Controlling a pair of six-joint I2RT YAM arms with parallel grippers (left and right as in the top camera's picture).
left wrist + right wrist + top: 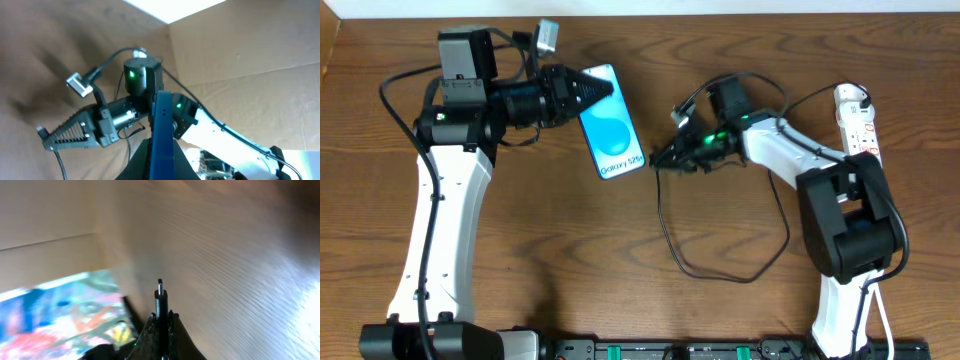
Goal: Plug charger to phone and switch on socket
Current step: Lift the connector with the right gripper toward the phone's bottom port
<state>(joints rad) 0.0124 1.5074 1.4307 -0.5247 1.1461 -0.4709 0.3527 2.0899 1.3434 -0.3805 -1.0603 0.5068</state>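
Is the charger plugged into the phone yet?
Out: the charger juts bare-tipped from the shut right gripper, with table showing between it and the phone.

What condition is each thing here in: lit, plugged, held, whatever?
phone: screen lit, gripped at one end, nothing plugged in.
charger: connector tip pinched, cable looped on table.
socket: lying flat; switch position unreadable.
left end effector: shut on phone.
right end effector: shut on charger.

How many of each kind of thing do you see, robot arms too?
Robot arms: 2, left arm and right arm
Phone: 1
Charger cable: 1
Power strip: 1
Total: 5
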